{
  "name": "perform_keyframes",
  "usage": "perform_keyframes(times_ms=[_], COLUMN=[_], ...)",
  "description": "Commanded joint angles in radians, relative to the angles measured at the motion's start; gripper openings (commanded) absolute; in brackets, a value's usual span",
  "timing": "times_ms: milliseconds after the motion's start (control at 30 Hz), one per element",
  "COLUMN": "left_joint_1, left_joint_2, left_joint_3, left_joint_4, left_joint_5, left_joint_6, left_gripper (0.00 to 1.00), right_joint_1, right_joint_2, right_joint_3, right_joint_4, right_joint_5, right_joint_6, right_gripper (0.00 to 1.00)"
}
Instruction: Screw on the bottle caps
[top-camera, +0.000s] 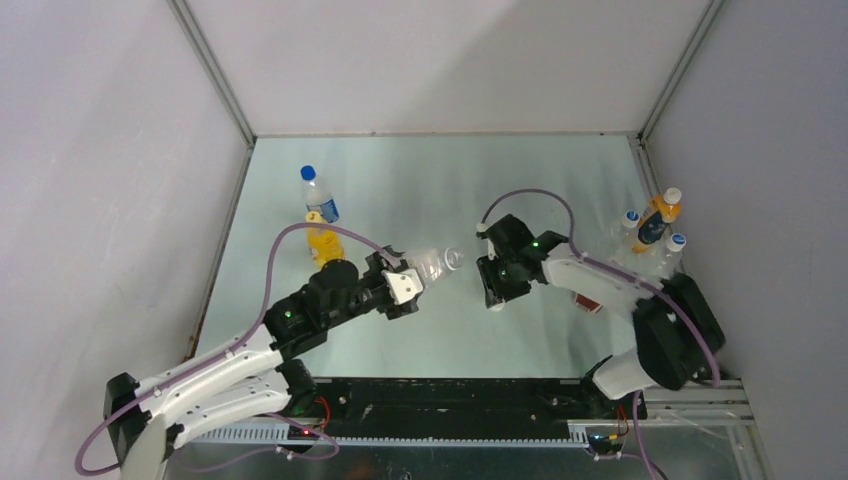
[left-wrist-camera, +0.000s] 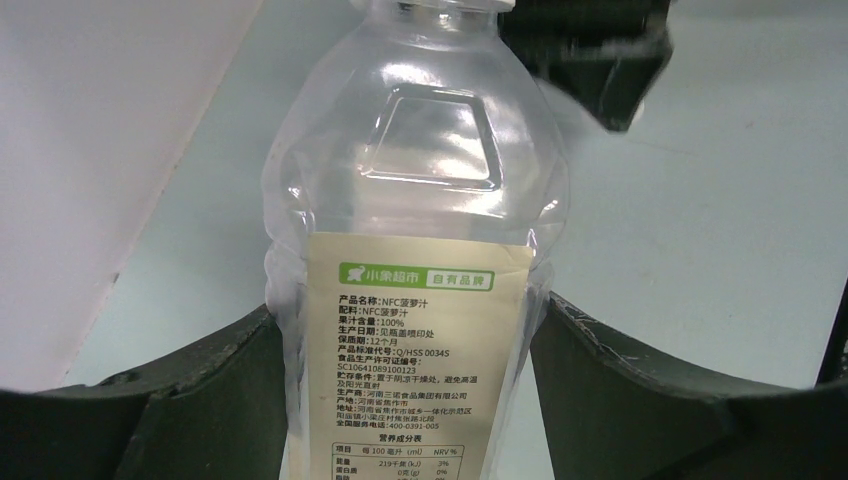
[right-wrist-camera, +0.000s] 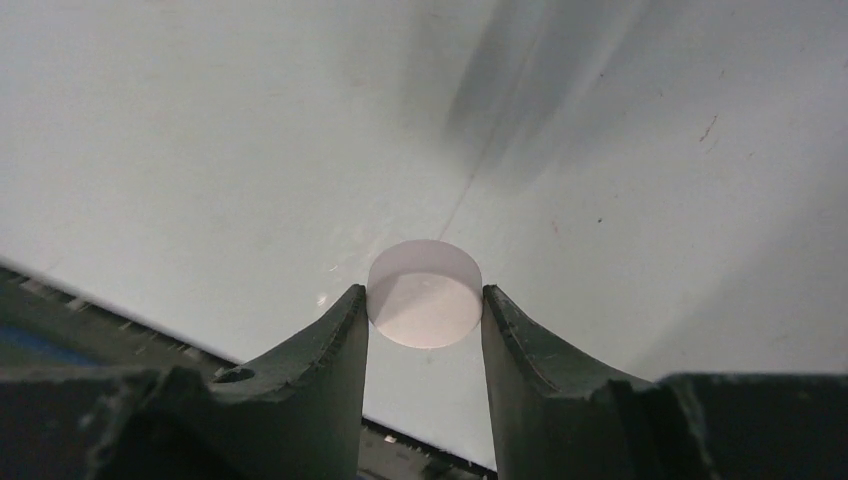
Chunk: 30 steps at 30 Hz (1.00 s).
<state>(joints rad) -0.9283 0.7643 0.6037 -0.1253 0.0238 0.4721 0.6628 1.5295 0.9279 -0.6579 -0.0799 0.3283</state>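
Note:
My left gripper (top-camera: 405, 284) is shut on the wide clear bottle (top-camera: 436, 262) and holds it tilted above the table, its open mouth pointing right. In the left wrist view the bottle (left-wrist-camera: 420, 170) with its cream label fills the gap between my fingers (left-wrist-camera: 235, 390). My right gripper (top-camera: 492, 282) is shut on a small white cap (right-wrist-camera: 424, 293) a short way to the right of the bottle's mouth. The cap sits between the fingertips (right-wrist-camera: 345, 330). The brown-drink bottle's red label (top-camera: 589, 302) peeks out from behind my right arm. The second white cap is out of view.
A blue-capped water bottle (top-camera: 318, 196) and a yellow-orange drink bottle (top-camera: 323, 244) stand at the back left. An orange-drink bottle (top-camera: 660, 214) and two blue-topped water bottles (top-camera: 673, 250) stand at the right wall. The enclosure walls (top-camera: 120, 200) close in the sides.

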Motion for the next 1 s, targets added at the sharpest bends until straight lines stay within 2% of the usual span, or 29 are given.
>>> perform_keyframes(times_ms=[0,200,333,433,533,733,967], left_joint_1=[0.031,0.037,0.037,0.037,0.037,0.037,0.037], left_joint_2=[0.028,0.074,0.092,0.111,0.139,0.155,0.159], left_joint_3=[0.025,0.063,0.086,0.094,0.112,0.132,0.151], left_joint_4=[0.023,0.014,0.02,0.061,0.07,0.08,0.06], left_joint_5=[0.084,0.168,0.237,0.28,0.336,0.383,0.409], left_joint_6=[0.054,0.078,0.08,0.056,0.044,0.029,0.032], left_gripper=[0.0,0.0,0.0,0.0,0.0,0.0,0.0], right_joint_1=[-0.036,-0.077,-0.098,-0.099,-0.098,-0.092,-0.061], right_joint_2=[-0.196,-0.457,-0.534,-0.573,-0.639,-0.706,-0.683], right_joint_3=[0.03,0.108,0.183,0.213,0.219,0.22,0.209], right_joint_4=[-0.03,-0.115,-0.17,-0.206,-0.203,-0.193,-0.143], right_joint_5=[-0.135,-0.208,-0.282,-0.402,-0.485,-0.559,-0.607], right_joint_6=[-0.096,-0.251,-0.36,-0.507,-0.569,-0.719,-0.773], right_gripper=[0.08,0.0,0.0,0.0,0.0,0.0,0.0])
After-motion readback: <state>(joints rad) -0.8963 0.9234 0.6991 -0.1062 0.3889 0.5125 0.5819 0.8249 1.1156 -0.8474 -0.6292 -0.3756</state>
